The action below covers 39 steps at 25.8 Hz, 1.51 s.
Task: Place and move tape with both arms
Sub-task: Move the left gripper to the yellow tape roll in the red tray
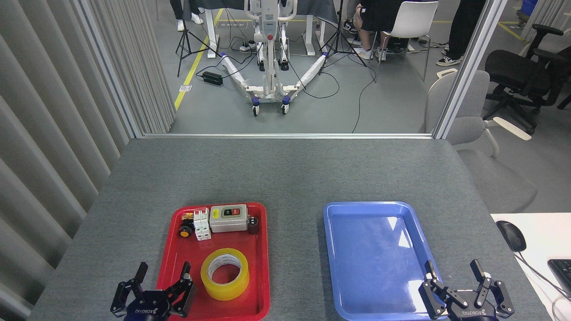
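The tape [225, 273], a wide yellow roll with a white printed core, lies flat in the near half of the red tray [261, 254]. My left gripper [163, 269] hovers open at the tray's left near corner, one finger over the tray rim, just left of the roll and not touching it. At the near right corner of the blue tray [374, 258], my right gripper [453, 267] is open with nothing between its fingers.
At the back of the red tray sit a grey switch box [228, 218], a white breaker [201, 224], an orange-capped button [184, 231] and a small dark cylinder [253, 224]. A mouse [511, 235] and keyboard [562, 269] lie on a white desk at right.
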Motion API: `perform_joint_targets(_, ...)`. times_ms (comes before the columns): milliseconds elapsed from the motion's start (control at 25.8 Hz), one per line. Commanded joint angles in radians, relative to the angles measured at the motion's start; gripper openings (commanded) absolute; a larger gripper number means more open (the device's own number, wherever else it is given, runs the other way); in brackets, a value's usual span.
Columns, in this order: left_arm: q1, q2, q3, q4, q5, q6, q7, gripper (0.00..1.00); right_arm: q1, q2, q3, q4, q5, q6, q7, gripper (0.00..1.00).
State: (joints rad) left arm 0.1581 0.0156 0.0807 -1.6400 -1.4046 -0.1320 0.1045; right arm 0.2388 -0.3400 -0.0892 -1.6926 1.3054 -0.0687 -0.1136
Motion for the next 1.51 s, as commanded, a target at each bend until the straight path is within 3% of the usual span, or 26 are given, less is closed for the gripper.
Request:
perform_joint_targets(0,0.000,0.000,0.001,-0.003,0.003,0.000,0.003,1.00,0.002,0.006,-0.004,0.004,0.000,0.006,-0.005,1.00)
perform_joint_targets(271,-0.006,-0.003,0.002,-0.001,0.009,0.000,0.008,1.00,0.002,0.010,-0.006,0.004,0.000,0.004,-0.005,1.00)
perform_joint_targets(504,-0.029,-0.008,0.001,0.006,0.012,0.006,0.084,1.00,0.005,0.013,-0.004,0.005,0.000,0.000,-0.006,1.00)
perform_joint_targets(852,-0.141,0.023,-0.071,0.068,0.016,0.074,0.023,1.00,0.008,0.015,0.002,0.007,0.000,0.000,-0.014,1.00)
perform_joint_targets(969,-0.144,0.010,-0.064,0.049,0.015,0.078,-0.129,1.00,0.008,0.015,-0.003,0.005,0.002,0.001,-0.014,1.00)
perform_joint_targets(1085,-0.150,-0.011,-0.045,-0.007,0.016,0.124,-0.379,1.00,0.007,0.012,-0.006,0.005,-0.002,0.001,-0.014,1.00)
perform_joint_targets(1278,-0.226,-0.105,-0.038,-0.026,0.021,0.315,-0.792,1.00,0.008,0.013,-0.006,0.005,-0.002,0.007,-0.014,1.00)
perform_joint_targets(1356,-0.253,-0.106,-0.038,-0.035,0.026,0.380,-0.891,1.00,0.007,0.012,-0.006,0.004,-0.003,0.007,-0.012,1.00)
perform_joint_targets(1472,-0.281,-0.111,-0.039,-0.043,0.055,0.440,-0.939,1.00,0.007,0.009,-0.006,0.004,-0.003,0.000,-0.009,1.00)
